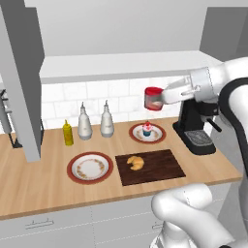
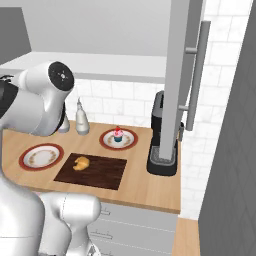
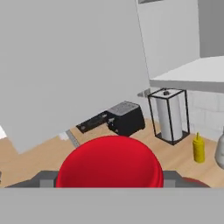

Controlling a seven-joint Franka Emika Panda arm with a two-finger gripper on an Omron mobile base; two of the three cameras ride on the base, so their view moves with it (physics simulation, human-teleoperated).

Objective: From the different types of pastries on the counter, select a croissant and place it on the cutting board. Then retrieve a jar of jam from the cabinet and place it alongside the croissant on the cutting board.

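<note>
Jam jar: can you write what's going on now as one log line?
claw: shut on jar | jar: in the air above the counter | croissant: on board

The small golden-brown crescent croissant [image 1: 135,162] lies flat on the left part of the dark brown rectangular wooden cutting board [image 1: 162,169], which rests on the long light-brown wood-grain counter [image 1: 38,181] near its front edge. The cupcake with pink frosting and a blue wrapper [image 1: 147,129] stands upright on a red-rimmed plate just behind the board. The squat red-lidded jar of jam [image 1: 153,98] is held upright in the air above the counter, below the white shelf board of the pale grey cabinet [image 1: 116,65].
</note>
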